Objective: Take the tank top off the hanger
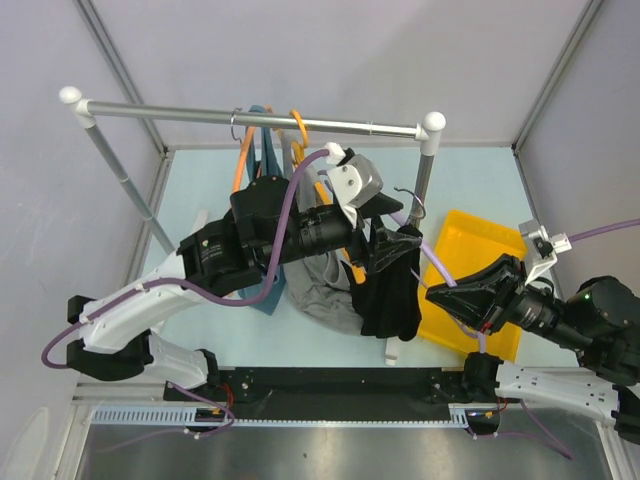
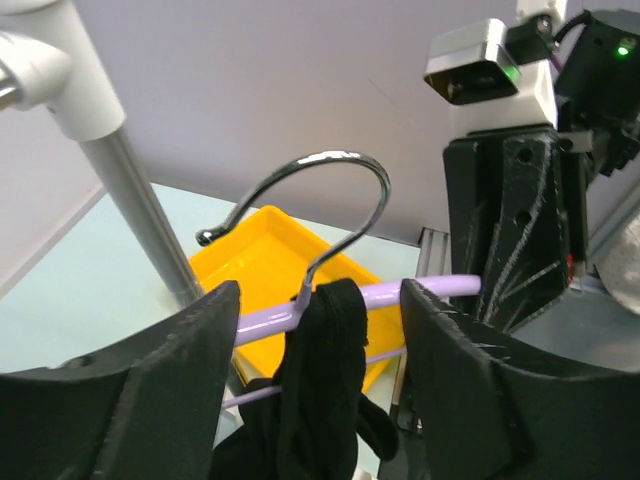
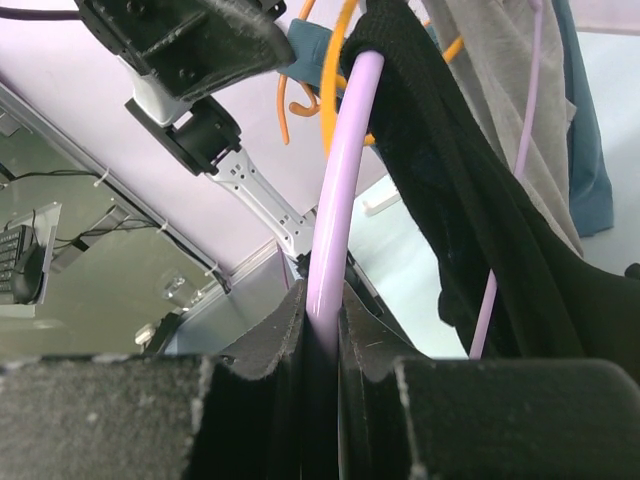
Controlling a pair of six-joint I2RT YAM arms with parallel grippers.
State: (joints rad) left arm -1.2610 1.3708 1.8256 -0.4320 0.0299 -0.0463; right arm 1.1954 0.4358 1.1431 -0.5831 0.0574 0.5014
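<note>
A black tank top (image 1: 390, 295) hangs from a lilac hanger (image 1: 432, 258) with a metal hook (image 1: 410, 200), held off the rack. My left gripper (image 1: 385, 245) is open. In the left wrist view its fingers (image 2: 150, 380) stand on either side of the tank top strap (image 2: 325, 370), which is draped over the hanger bar (image 2: 260, 322) below the hook (image 2: 330, 165). My right gripper (image 1: 440, 293) is shut on the hanger's end. In the right wrist view it (image 3: 322, 310) pinches the lilac bar (image 3: 345, 170), with the black fabric (image 3: 480, 230) to the right.
A clothes rack bar (image 1: 200, 112) spans the back, with its right post (image 1: 425, 170) near the hanger. Orange hangers (image 1: 300, 130), a grey garment (image 1: 320, 285) and a blue garment (image 1: 265, 300) hang behind my left arm. A yellow tray (image 1: 500, 250) lies at right.
</note>
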